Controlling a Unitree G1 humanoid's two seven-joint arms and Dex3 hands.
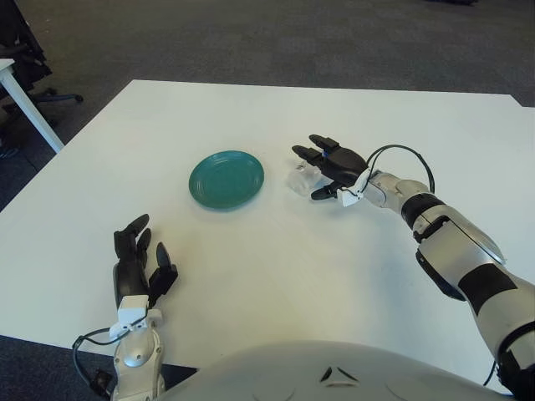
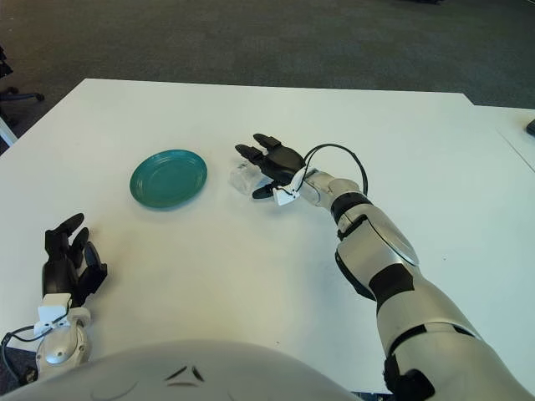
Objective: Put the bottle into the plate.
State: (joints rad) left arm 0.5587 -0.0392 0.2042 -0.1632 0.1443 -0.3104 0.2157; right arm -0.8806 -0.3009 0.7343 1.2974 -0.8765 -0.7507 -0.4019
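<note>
Right black three-finger hand (image 1: 330, 166), arm stretched forward with white-and-grey forearm, fingers spread and curved, thumb low, just right of the round teal plate (image 1: 226, 179). Left black three-finger hand (image 1: 138, 263) idle, fingers relaxed, pointing up, well below-left of plate.

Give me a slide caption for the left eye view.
Right hand over clear bottle beside green plate; left hand idle.

A white table (image 1: 251, 276) stands on dark grey carpet (image 1: 251, 38).
</note>
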